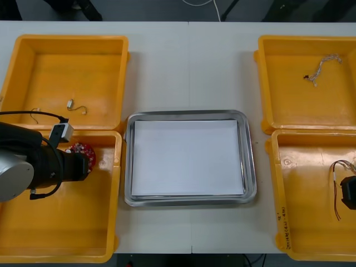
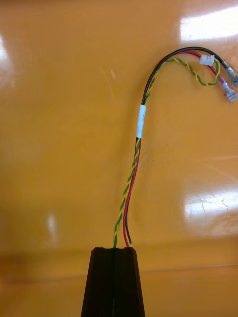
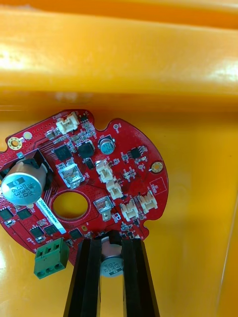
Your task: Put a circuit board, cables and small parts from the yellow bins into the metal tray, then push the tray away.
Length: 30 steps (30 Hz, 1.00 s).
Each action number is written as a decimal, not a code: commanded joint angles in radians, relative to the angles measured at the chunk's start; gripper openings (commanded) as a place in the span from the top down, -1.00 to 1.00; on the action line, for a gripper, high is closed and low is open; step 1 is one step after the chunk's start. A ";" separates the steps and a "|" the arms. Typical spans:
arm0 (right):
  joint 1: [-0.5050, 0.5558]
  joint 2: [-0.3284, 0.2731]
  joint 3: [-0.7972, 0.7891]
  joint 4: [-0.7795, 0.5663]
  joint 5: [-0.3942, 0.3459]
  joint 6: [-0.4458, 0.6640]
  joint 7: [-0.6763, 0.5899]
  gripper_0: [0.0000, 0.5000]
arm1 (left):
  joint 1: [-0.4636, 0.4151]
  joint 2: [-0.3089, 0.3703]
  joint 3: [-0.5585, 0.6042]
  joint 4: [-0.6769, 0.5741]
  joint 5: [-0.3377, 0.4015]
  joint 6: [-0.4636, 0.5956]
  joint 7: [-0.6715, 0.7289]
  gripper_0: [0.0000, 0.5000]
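Observation:
A round red circuit board point(image 3: 84, 173) lies in the near-left yellow bin point(image 1: 61, 228), close to its far wall. My left gripper point(image 3: 112, 242) is partly open at the board's edge, with a silver capacitor between the fingers. In the front view the board point(image 1: 84, 150) peeks out just past the left arm's wrist. My right gripper point(image 2: 114, 250) is in the near-right yellow bin point(image 1: 311, 233), shut on the end of a red and yellow cable point(image 2: 141, 124) that curves away over the bin floor. The same cable point(image 1: 337, 186) lies beside the right gripper point(image 1: 349, 192) at the front view's edge.
The metal tray point(image 1: 129, 161), white inside, sits between the bins with nothing in it. The far-left bin point(image 1: 33, 61) holds a small cable point(image 1: 75, 105). A twisted cable point(image 1: 325, 65) lies in the far-right bin point(image 1: 289, 105).

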 commanded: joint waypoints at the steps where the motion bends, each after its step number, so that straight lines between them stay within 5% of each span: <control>1: 0.031 0.050 -0.037 -0.037 0.026 0.003 -0.031 1.00 | 0.029 0.051 -0.016 -0.009 -0.004 -0.012 -0.019 1.00; 26: 0.128 0.067 -0.037 -0.062 0.043 -0.077 -0.040 0.95 | 0.228 0.135 0.093 -0.184 0.040 -0.007 -0.073 1.00; 28: 0.128 0.067 -0.037 -0.062 0.043 -0.079 -0.037 0.88 | 0.247 0.136 0.098 -0.191 0.040 -0.013 -0.079 1.00; 30: 0.128 0.067 -0.037 -0.062 0.043 -0.077 -0.035 0.33 | 0.274 0.141 0.104 -0.200 0.039 -0.035 -0.088 1.00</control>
